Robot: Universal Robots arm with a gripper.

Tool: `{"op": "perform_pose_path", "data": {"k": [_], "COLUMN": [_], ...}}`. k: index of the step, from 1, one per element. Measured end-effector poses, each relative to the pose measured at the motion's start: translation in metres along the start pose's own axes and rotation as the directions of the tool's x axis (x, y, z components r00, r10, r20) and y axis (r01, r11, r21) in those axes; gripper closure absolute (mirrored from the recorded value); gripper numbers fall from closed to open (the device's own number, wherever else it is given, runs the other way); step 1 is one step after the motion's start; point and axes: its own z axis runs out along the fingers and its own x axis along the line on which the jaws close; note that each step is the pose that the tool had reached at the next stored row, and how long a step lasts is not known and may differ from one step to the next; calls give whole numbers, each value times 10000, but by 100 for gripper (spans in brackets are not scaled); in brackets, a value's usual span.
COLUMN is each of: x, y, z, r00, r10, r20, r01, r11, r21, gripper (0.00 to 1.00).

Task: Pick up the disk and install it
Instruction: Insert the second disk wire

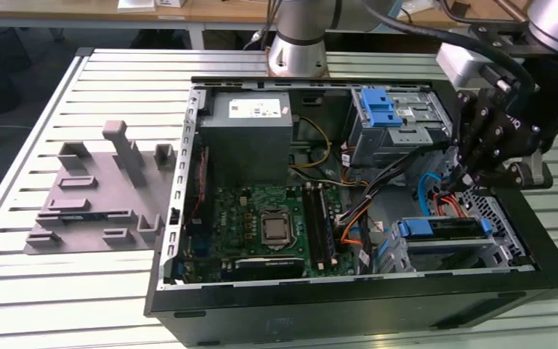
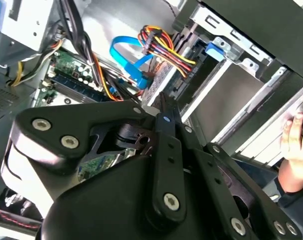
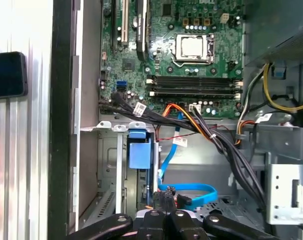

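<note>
On the worktop [image 1: 27, 109], toward its left edge in the exterior view, sits a grey moulded fixture [image 1: 95, 193] with upright posts; beside it, taking up the middle and right of the worktop, lies the open computer case [image 1: 357, 305]. Inside the case, along its far wall, is the larger grey metal box [image 1: 250, 134] with a small white sticker; below it lies the green motherboard [image 1: 269, 222], which I also see in the first wrist view [image 3: 191, 50]. Further right, at the far right corner of the case, stands a drive cage with a ridged blue latch strip [image 1: 383, 109] on top. The disk [image 1: 444, 229] sits in the lower bay at the near right corner of the case, its blue carrier frame showing at the bay's edge; in the first wrist view its blue end [image 3: 139, 152] faces me. A blue flat cable [image 3: 191, 192] loops between the disk's bay and my tool. My tool [image 1: 468, 182] hangs just above the disk's bay, apart from the disk; its fingers are drawn together with nothing between them, as both wrist views show [image 3: 167, 216] [image 2: 161, 102]. At the case's outer edge, in the second wrist view, a person's hand [image 2: 296, 145] rests.
</note>
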Motion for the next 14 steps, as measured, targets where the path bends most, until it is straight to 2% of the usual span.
{"op": "perform_pose_path", "data": {"k": [3,4,6,9,13,14], "x": [-74,-127,-167,-197,-201,-204], "y": [5,4,5,5,4,4], "z": [-12,-9,-11,-3,27,33], "r00": [10000,10000,9999,9999,9998,9998], "r10": [0,-1,1,2,1,2], "r20": [-17,-60,-131,-158,-202,-218], "r01": [0,1,-1,-2,-1,-2], "r11": [10000,10000,10000,10000,10000,10000], "r21": [-1,0,-1,-1,-1,-1], "gripper": [89,89,89,89,89,83]}}
